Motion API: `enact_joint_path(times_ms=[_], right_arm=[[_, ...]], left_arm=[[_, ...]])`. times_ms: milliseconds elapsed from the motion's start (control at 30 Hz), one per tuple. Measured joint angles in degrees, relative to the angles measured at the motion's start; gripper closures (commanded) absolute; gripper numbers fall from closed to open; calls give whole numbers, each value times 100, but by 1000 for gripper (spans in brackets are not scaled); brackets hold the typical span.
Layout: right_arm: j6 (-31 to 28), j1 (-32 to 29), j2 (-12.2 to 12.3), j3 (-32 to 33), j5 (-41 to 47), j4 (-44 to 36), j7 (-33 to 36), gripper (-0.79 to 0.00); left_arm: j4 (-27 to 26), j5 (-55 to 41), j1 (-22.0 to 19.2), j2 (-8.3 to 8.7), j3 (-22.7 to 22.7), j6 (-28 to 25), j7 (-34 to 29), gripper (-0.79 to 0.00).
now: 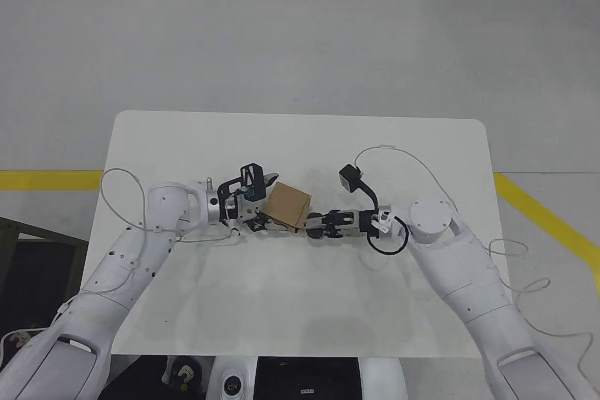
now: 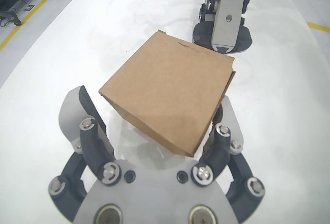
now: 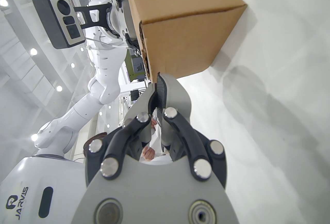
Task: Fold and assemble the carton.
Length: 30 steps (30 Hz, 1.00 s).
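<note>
**Grippers bracket a nearly closed carton**

Plain brown and already box-shaped, the carton (image 1: 288, 207) sits near the middle of the table (image 1: 310, 300), turned askew to the table's edges. The faces that show carry no label, print or tape. One seam on the side facing the right arm is not quite flush, and raw corrugated edges show along it.

At the carton's 9 o'clock, the left gripper (image 2: 153, 97) is spread wide with the box between its fingers (image 2: 86, 103). One finger stands clear of the cardboard, while the other is right at the box's near edge. I judge this to be a brace that stops the box from sliding rather than a real grip.

At the carton's 4 o'clock, the right gripper (image 3: 157, 81) has its fingers pressed together, the tips touching the box's lower edge by that seam. Nothing can be seen between them. They probably serve as a blunt pusher to seat the last flap.
</note>
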Motion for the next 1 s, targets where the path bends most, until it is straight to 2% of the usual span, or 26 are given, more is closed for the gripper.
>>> enact_joint_path(times_ms=[1000], right_arm=[[-240,797,-353,-690,597,1120,210,0]], left_arm=[[-57,-1,46,17,-32,-39,-68,-785]])
